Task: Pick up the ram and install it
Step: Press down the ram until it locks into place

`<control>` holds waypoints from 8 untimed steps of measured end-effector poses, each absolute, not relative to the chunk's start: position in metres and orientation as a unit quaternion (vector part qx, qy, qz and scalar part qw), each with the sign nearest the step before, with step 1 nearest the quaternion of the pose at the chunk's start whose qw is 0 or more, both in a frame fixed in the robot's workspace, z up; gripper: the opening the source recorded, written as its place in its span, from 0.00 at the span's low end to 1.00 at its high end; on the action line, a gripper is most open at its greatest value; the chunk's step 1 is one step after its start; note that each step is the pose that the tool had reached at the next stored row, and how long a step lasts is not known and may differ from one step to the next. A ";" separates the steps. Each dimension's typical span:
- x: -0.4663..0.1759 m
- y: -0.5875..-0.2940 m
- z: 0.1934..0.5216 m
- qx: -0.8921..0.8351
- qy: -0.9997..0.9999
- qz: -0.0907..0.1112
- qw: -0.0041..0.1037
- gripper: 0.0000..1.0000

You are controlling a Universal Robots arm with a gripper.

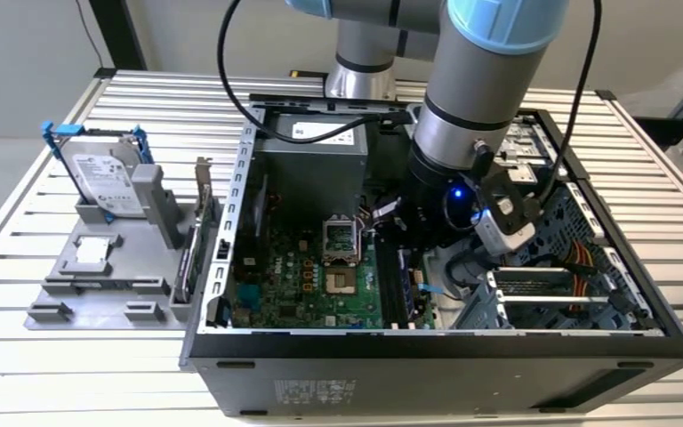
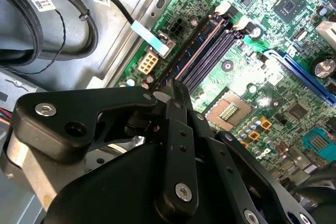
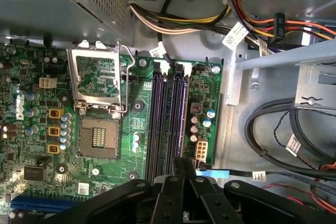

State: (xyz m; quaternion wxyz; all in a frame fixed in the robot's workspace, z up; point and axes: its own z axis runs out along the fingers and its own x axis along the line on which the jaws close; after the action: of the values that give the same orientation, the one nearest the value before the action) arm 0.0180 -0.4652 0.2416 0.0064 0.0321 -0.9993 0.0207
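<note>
My gripper [image 3: 178, 162] hangs low inside the open computer case [image 1: 437, 356], its black fingers pressed together over the row of memory slots [image 3: 157, 119] beside the processor socket [image 3: 98, 137]. From between the fingertips [image 2: 171, 83] a thin dark strip runs edge-on along the slot nearest the board's edge; this looks like the ram [image 2: 191, 48], also seen in the first wrist view as the ram [image 3: 182, 119]. Whether it sits fully down in the slot I cannot tell. In the exterior view the arm [image 1: 461, 160] reaches down over the green motherboard [image 1: 306, 276] and hides the fingers.
Bundles of black and coloured cables [image 3: 283, 135] lie in the case beside the board. A grey tray [image 1: 51, 307] at the exterior view's left holds a silver hard drive with blue handles [image 1: 104, 178] and a card with a metal bracket [image 1: 203, 222].
</note>
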 end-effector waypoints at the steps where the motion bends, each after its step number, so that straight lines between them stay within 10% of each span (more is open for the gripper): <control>1: 0.018 -0.465 0.242 0.032 -0.999 0.021 0.006 0.00; 8: 0.018 -0.465 0.242 0.040 -0.999 0.021 0.006 0.00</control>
State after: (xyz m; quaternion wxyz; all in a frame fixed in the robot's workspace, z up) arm 0.0180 -0.4652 0.2415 0.0062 0.0404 -0.9989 0.0207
